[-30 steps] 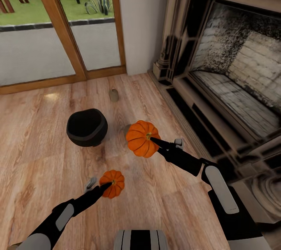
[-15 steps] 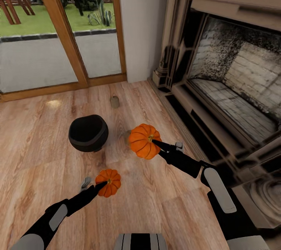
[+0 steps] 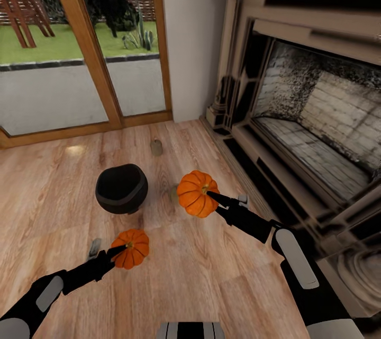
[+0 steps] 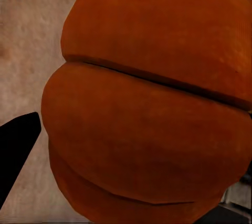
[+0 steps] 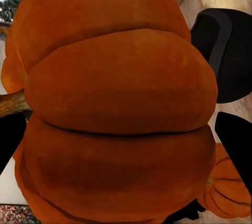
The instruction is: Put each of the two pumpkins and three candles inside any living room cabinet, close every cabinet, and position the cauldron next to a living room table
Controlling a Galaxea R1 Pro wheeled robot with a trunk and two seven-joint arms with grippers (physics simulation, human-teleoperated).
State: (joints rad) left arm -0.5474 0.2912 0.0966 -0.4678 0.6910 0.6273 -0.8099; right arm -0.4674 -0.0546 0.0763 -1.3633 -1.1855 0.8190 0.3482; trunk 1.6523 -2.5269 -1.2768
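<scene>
Room: wood plank floor (image 3: 222, 275), glazed doors at far left, stone fireplace (image 3: 317, 116) at right.
Left end effector (image 3: 123, 248): closed on the smaller pumpkin (image 3: 130, 248), held clear of the floor at near left.
Right end effector (image 3: 207, 194): closed on the larger pumpkin (image 3: 196, 193), held near centre.
Pumpkin appearance: round, deeply ribbed, bright orange, short stems; smooth curved skin.
Cauldron (image 3: 121, 188): matte black, wide mouth, upright on the floor, left of the larger pumpkin.
Candles: one tan stub (image 3: 156, 147) stood beyond the cauldron.
Risk: narrow fingertip contact on rounded skin could let either pumpkin slip or roll during travel.
Risk: the right arm ran near the fireplace ledge; turning could cause a strike.
</scene>
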